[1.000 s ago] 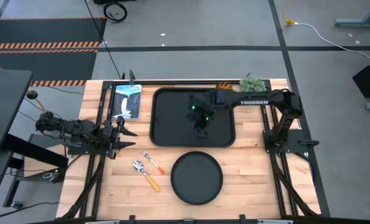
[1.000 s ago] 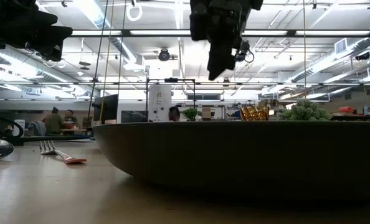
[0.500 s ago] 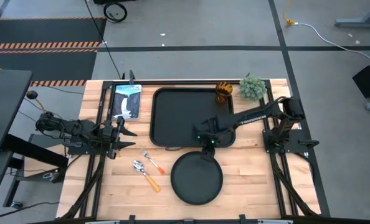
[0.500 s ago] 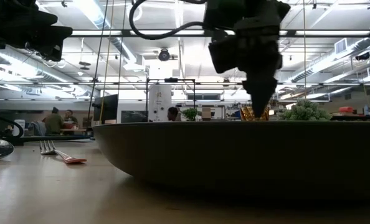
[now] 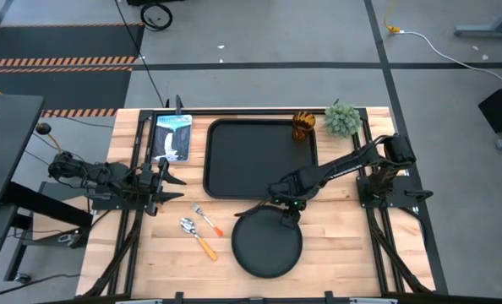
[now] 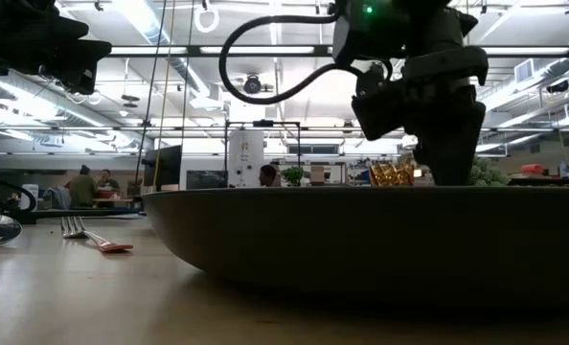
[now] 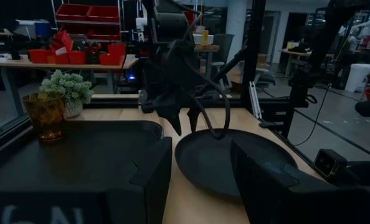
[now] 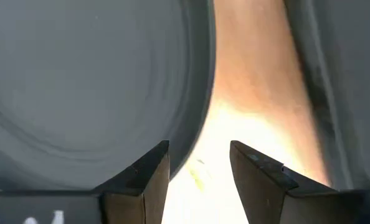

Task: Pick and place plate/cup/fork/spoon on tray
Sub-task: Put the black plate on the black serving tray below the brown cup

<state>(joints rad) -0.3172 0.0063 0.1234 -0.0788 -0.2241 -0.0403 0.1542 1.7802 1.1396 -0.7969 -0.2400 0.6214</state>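
The round black plate lies flat on the table near the front edge. The black tray lies beyond it. The amber cup stands upright at the tray's far right corner. The fork and the spoon lie on the table left of the plate. My right gripper is open, pointing down over the plate's far rim. One finger is over the plate and the other is over the bare table. I see no touch. My left gripper waits open at the table's left.
A small green potted plant stands at the far right, beside the tray. A blue and white packet lies left of the tray. A strip of bare wood separates the plate from the tray. People show in the room beyond the table.
My right gripper has gone from above the middle of the tray toward the table's near edge and down, and now stands at the plate's far rim. As the arm swung away, the cup came into view at the tray's far right corner. Nothing else has moved.
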